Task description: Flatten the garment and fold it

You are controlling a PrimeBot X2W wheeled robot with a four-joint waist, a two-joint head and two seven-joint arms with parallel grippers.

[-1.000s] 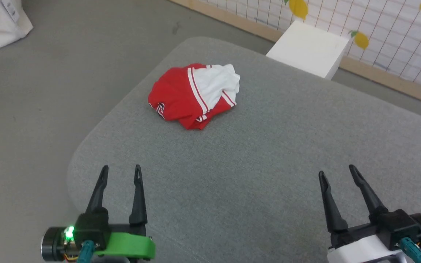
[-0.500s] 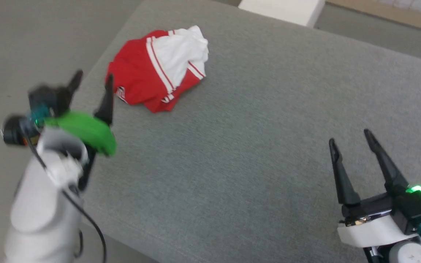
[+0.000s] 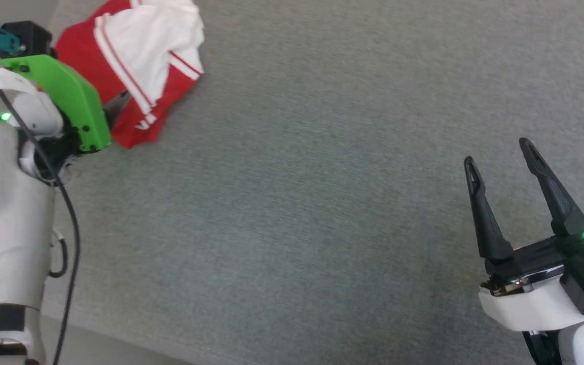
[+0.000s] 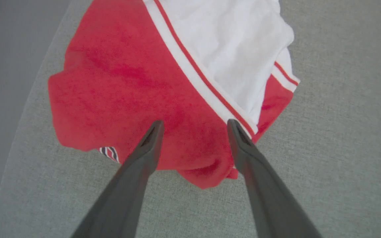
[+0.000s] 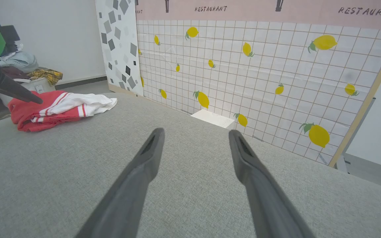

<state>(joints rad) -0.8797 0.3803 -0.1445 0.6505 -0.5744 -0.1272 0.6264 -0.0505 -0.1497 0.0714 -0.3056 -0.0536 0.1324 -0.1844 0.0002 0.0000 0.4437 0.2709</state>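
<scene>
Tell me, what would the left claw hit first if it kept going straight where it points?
Most likely the crumpled red-and-white fabric garment: the open left claw points at its red part, though the gap is unclear.

grey fabric surface [image 3: 322, 203], crumpled garment [image 3: 135, 61]
</scene>
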